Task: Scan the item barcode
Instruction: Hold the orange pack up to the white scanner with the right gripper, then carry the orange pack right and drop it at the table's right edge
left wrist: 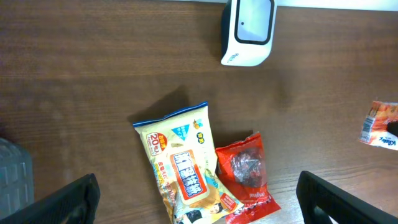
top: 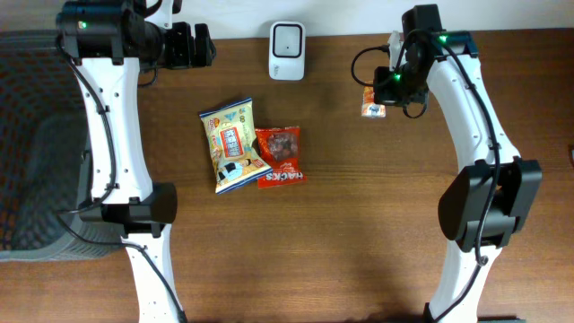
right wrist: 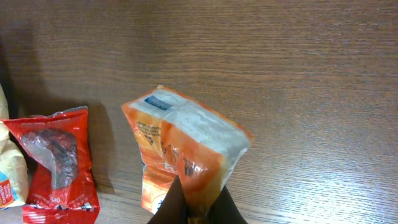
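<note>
The right tool [right wrist: 196, 205] is clamping fully shut on the orange plastic snack packet [right wrist: 186, 149], at 4 o'clock from the white barcode scanner [top: 287, 39] on the desk [top: 359, 224]. The left tool [top: 204, 45] is gaping wide, holding nothing.

Orange packet [right wrist: 189, 140], tilted, right of white scanner [top: 287, 39]

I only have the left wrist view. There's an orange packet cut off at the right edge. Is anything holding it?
Observer: Yes, the right tool is shut on the orange packet, pinching one end.
Operator: Any barcode facing that wrist camera?
Observer: None I can make out. That view shows orange and white wrapper with a blue patch.
Operator: Where's my left tool?
Observer: Overhead, the left tool is open near the far edge of the table, left of the white scanner.
</note>
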Tool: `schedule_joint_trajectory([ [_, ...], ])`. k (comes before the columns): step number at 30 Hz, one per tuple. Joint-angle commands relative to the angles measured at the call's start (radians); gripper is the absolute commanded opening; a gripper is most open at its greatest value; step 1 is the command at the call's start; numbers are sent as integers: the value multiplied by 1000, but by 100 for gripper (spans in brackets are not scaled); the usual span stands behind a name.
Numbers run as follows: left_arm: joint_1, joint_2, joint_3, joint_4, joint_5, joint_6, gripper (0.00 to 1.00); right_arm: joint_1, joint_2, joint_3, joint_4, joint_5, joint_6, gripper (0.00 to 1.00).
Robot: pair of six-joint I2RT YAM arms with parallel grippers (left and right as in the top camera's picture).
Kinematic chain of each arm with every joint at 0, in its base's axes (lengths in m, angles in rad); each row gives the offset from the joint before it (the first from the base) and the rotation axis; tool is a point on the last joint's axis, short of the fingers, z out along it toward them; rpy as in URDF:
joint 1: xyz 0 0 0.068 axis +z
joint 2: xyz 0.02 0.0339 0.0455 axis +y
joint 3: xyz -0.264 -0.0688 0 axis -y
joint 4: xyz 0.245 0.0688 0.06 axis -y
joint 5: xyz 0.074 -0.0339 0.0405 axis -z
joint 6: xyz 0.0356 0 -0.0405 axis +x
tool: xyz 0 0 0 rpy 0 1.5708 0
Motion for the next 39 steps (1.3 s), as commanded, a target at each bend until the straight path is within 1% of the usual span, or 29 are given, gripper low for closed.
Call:
schedule_joint_trajectory([
  [1,-1,-11,3,0,8,13,99,40,-10,18,0,47,4,4],
  [5,-1,-11,3,0,8,13,99,74,-10,24,11,58,4,4],
  [6,-1,-11,3,0,8,13,99,83,-10,51,15,59,4,4],
  [8,-1,-11,3,0,8,13,99,101,-10,136,16,135,4,4],
  [9,-1,-11,3,0,8,13,99,122,-10,186,35,248,3,4],
  [11,-1,-11,3,0,8,13,99,146,-10,194,87,326,-22,4],
  [15,-2,-11,3,0,8,13,99,246,-6,185,468,425,-336,4],
  [16,-2,-11,3,0,8,13,99,287,26,184,630,425,-513,4],
  [20,-2,-11,3,0,8,13,99,328,148,184,803,425,-914,4],
  [21,-2,-11,3,-1,8,13,99,330,192,183,842,425,-966,4],
  [24,-2,-11,3,0,8,13,99,333,270,183,914,398,-966,4],
  [26,-2,-11,3,0,8,13,99,347,323,184,925,395,-966,4],
  [30,-2,-11,3,0,8,13,99,348,335,184,930,395,-952,4],
  [31,-2,-11,3,0,8,13,99,347,335,184,932,395,-895,4],
  [33,-2,-11,3,0,8,13,99,326,304,195,955,444,-637,4],
  [34,-2,-11,3,0,8,13,99,298,269,216,943,443,-502,4],
  [35,-3,-11,3,0,8,13,99,233,194,245,863,387,-303,4],
  [36,-3,-11,3,0,8,13,99,174,135,259,762,214,-231,4],
  [37,-3,-11,3,0,8,13,99,101,83,263,668,-46,-200,4],
  [38,-3,-11,3,0,8,13,99,14,47,263,570,-394,-201,4],
  [39,-3,-11,3,0,8,13,99,-53,37,263,491,-647,-202,4],
])
